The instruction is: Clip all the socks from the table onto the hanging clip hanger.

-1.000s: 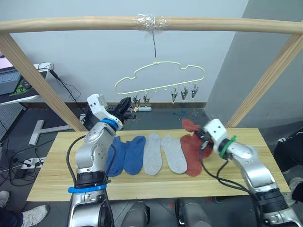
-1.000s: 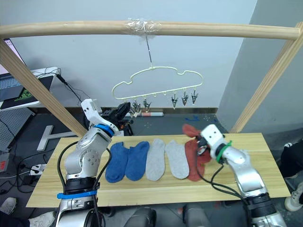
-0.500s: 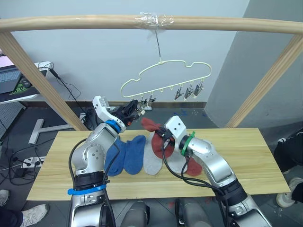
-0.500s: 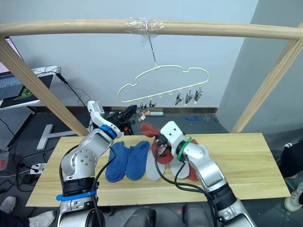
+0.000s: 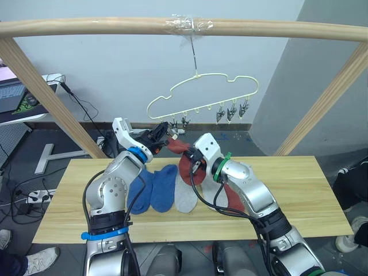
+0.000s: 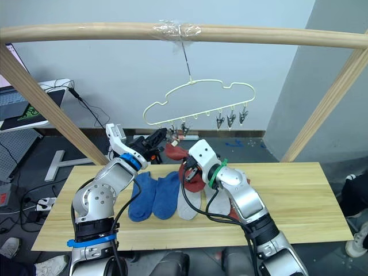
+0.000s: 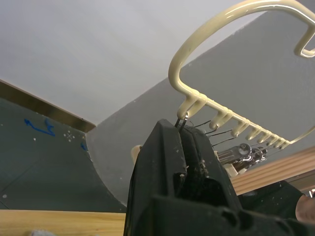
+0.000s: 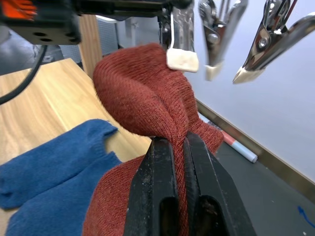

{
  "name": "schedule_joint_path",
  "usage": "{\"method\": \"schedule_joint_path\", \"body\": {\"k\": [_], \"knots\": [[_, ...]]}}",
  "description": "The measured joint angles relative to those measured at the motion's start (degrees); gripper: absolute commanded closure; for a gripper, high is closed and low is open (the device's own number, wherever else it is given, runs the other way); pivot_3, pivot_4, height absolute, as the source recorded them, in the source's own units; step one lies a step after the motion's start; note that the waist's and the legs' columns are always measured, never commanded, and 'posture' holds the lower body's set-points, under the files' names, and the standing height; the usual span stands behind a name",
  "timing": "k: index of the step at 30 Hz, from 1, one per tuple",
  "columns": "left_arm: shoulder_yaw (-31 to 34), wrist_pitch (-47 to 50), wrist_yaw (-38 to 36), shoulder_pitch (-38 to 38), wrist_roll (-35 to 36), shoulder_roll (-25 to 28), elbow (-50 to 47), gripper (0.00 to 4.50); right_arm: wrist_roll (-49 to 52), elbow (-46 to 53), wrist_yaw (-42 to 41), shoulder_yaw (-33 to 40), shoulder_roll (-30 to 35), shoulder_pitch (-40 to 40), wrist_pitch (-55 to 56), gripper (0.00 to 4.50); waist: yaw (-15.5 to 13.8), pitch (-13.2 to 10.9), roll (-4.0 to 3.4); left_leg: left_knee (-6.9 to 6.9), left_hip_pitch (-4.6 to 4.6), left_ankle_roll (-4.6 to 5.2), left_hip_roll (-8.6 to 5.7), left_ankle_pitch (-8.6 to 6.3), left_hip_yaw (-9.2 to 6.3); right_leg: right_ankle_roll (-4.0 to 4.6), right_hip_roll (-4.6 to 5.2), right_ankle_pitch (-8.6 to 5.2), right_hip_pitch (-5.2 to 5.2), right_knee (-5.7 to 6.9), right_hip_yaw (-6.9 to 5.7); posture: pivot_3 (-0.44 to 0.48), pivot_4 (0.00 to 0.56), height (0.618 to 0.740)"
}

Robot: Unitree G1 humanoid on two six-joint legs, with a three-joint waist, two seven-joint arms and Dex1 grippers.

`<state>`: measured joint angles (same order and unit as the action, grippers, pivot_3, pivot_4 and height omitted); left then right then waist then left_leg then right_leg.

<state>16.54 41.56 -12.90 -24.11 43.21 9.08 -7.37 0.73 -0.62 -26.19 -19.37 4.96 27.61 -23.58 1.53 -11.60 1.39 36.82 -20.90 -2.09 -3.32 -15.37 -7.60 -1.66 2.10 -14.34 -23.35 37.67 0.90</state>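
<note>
The right end effector (image 8: 178, 147) pinches a fold of a rust red sock (image 5: 185, 163), lifted off the table (image 5: 299, 190); the sock's bunched upper end pokes up toward the clips while the rest droops below the fingers, long axis roughly vertical. Directly above that end hangs the clip hanger (image 5: 201, 92), its long axis running across the scene and tilted, the end nearer the left end effector lower. The left end effector (image 5: 160, 133), just beside the raised sock, has its fingers closed at the outermost clip (image 8: 180, 34) on that low end; whether they actually squeeze it open is hard to judge from the wrist view. Below and to the left of the right end effector, two blue socks (image 5: 156, 187) lie flat side by side, long axes running front to back on the table. A light grey sock (image 5: 185, 196) lies beneath the held one, and a second rust red sock (image 5: 232, 198) shows under the right forearm.
</note>
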Motion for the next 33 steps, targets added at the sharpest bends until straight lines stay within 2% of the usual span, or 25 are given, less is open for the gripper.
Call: {"method": "schedule_joint_path", "body": {"k": [8, 16, 33], "knots": [[0.0, 0.6, 0.7, 0.2, 1.0, 0.0, -1.0, 4.50, -1.4, -1.9, 1.3, 0.1, -0.7, 0.6, 1.6, 4.46, 0.0, -0.1, 0.03, -0.01, -0.02, -0.02, -0.02, -0.01, -0.02, 0.01, 0.01, 0.00, 0.00, -0.02, 0.00, 0.051, 0.211, 0.740], [0.0, 0.6, 0.9, 0.3, 1.8, 0.3, -1.1, 4.50, -1.7, -2.0, 1.2, 2.0, 1.8, -0.3, 1.7, 4.46, 0.0, -0.3, 0.05, -0.03, -0.03, -0.04, 0.00, -0.02, -0.01, 0.00, 0.01, 0.00, -0.02, -0.03, 0.01, 0.048, 0.210, 0.740], [-0.1, 0.6, 0.9, 0.3, 1.9, 0.4, -1.1, 4.50, -1.6, -1.6, 0.2, 1.8, -1.4, 0.0, 1.7, 4.46, -0.1, -0.3, 0.04, -0.06, -0.04, -0.07, 0.00, -0.03, -0.02, -0.01, 0.00, -0.01, -0.04, -0.05, -0.01, 0.056, 0.194, 0.740]]}}
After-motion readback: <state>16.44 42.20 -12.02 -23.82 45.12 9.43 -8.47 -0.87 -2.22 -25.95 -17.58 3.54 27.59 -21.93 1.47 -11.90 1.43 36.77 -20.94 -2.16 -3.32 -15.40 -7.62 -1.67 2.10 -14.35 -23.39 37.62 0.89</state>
